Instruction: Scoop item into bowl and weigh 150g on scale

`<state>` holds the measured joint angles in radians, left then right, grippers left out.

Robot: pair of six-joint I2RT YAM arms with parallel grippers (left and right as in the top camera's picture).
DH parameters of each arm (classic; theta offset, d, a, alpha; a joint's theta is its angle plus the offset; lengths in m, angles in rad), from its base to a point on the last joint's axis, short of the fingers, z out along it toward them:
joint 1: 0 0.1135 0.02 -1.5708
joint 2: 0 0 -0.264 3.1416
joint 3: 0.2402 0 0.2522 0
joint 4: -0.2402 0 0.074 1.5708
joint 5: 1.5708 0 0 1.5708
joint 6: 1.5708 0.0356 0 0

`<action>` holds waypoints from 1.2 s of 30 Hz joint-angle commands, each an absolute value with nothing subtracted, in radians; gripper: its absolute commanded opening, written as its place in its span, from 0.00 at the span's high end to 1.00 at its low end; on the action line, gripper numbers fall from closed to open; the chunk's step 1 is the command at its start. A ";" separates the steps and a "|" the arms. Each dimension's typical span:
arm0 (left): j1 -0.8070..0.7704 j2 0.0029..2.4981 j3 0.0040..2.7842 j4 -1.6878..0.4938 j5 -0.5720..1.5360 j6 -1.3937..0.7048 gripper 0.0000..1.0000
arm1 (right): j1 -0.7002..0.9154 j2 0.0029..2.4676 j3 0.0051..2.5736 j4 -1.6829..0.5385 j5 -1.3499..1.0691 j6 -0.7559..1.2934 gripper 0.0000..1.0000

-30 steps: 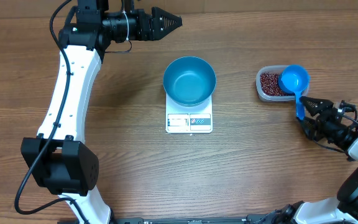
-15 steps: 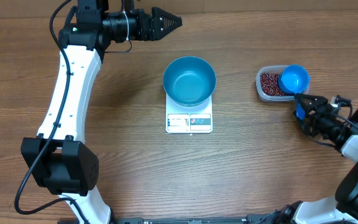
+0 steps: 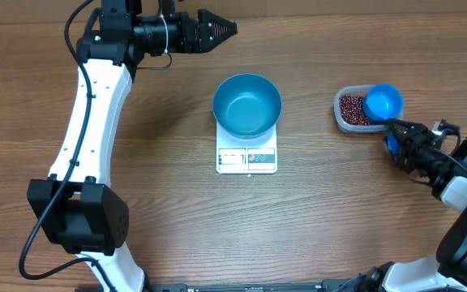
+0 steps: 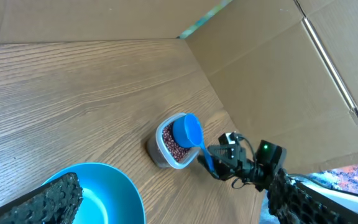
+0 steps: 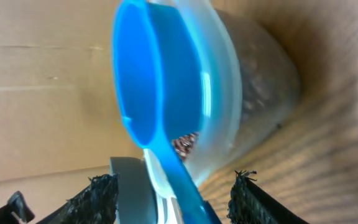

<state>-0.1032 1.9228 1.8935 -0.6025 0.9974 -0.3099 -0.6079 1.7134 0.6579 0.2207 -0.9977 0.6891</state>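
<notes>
While the blue bowl (image 3: 247, 104) sits empty on the white kitchen scale (image 3: 246, 159) at mid-table, the holdings stand as follows

Beans (image 3: 352, 108): small, dark red-brown, all in the clear plastic tub (image 3: 338, 115), well apart from the scale on the right arm's side. None can be seen in the bowl.

Scoop (image 3: 383, 103): small, blue. Its cup rests over the tub and its handle runs out toward the right arm.

Right gripper (image 3: 394, 138): fingers set either side of the scoop handle. The wrist view shows a gap between the handle and at least one finger, so it is judged part open and not yet clamped. Nothing is lifted.

Left gripper (image 3: 229, 27): at the far side of the table, well apart from bowl and tub, jaws spread wide and holding nothing.

Scale display: too small to read.

Step in hand: taking hold of the scoop, the first of the task. Scooping, pouring and weighing are all yet to do.

Next move calls for: closing squarely on the thin handle so the scoop cannot twist, then dipping the cup into the beans, lifting it level and carrying it across to the bowl. The tub looks light and may slide if pushed
</notes>
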 commanded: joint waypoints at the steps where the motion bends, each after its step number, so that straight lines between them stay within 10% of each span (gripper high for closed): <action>1: -0.105 1.894 1.906 -0.602 0.986 -0.283 0.00 | -0.604 1.713 0.655 0.252 -1.034 0.743 0.43; 8: -0.105 1.894 1.906 -0.602 0.987 -0.284 0.00 | -0.604 1.713 0.655 0.255 -1.032 0.752 0.70; 36: -0.105 1.894 1.906 -0.602 0.984 -0.283 0.01 | -0.572 1.713 0.655 0.337 -0.934 0.812 0.78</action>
